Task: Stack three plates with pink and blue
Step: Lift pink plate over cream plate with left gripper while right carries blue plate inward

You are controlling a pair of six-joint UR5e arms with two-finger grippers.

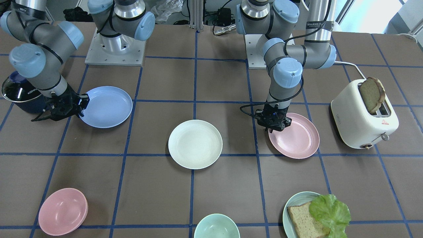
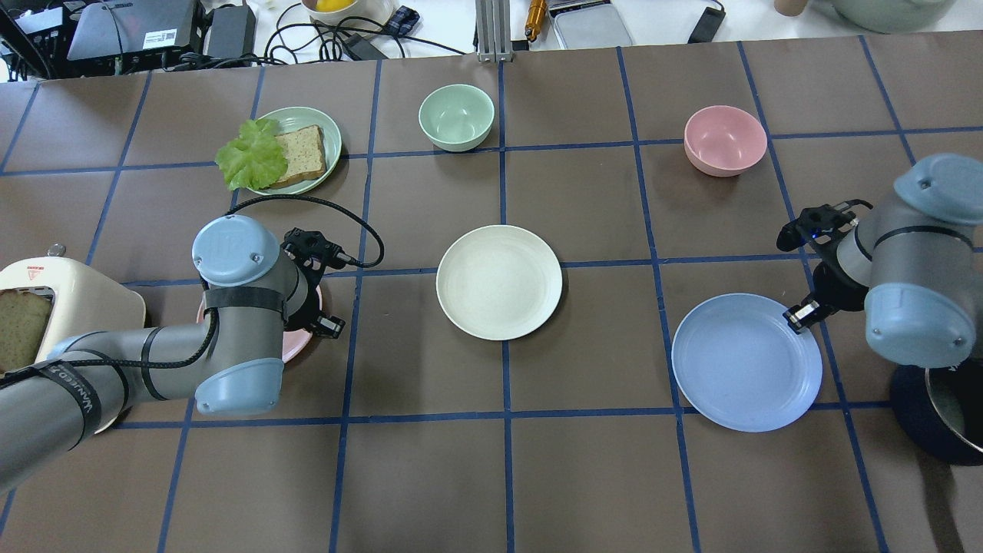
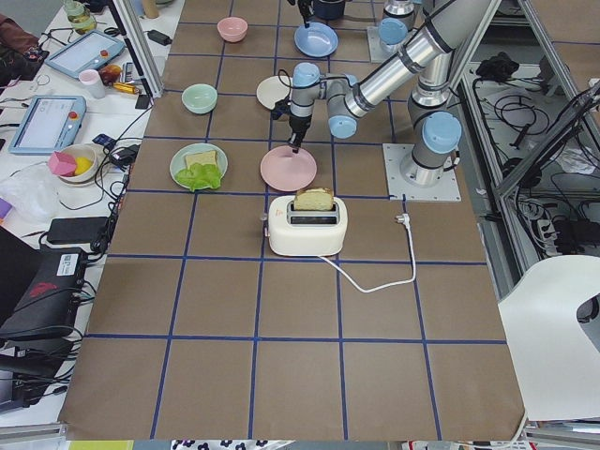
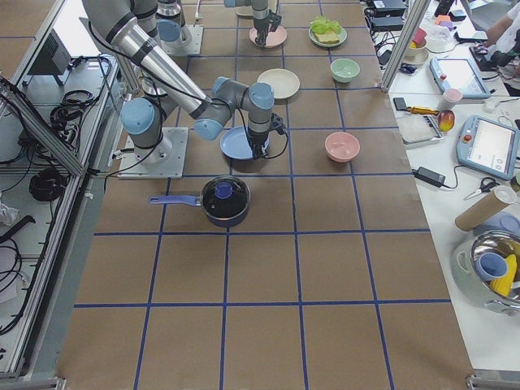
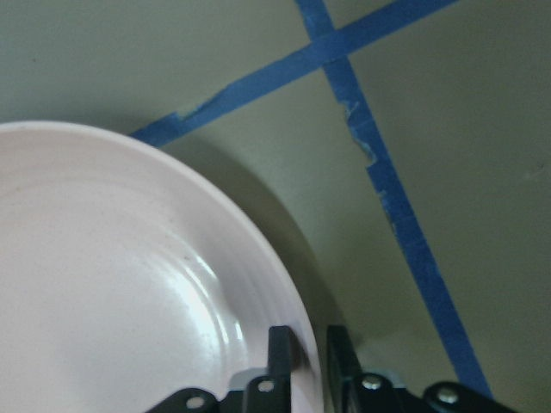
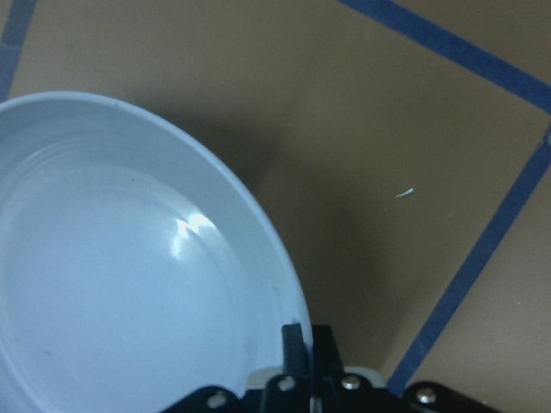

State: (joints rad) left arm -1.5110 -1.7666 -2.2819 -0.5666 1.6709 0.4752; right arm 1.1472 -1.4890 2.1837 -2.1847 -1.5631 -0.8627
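The white plate [image 1: 195,144] lies at the table's middle, also in the overhead view [image 2: 499,282]. The pale pink plate [image 1: 297,138] lies near the toaster; my arm covers most of it from overhead [image 2: 298,344]. My left gripper [image 1: 273,127] is closing on its rim, with one finger on each side of the rim in the left wrist view [image 5: 308,348]. The light blue plate [image 1: 107,106] lies on the robot's right side [image 2: 746,361]. My right gripper [image 1: 81,105] is shut on its rim, as the right wrist view [image 6: 306,340] shows.
A white toaster [image 1: 363,115] with a bread slice stands beyond the pink plate. A dark lidded pot [image 1: 16,92] sits behind the right gripper. A pink bowl [image 1: 62,211], a green bowl [image 1: 216,226] and a green plate [image 1: 292,205] with bread and lettuce line the operators' side.
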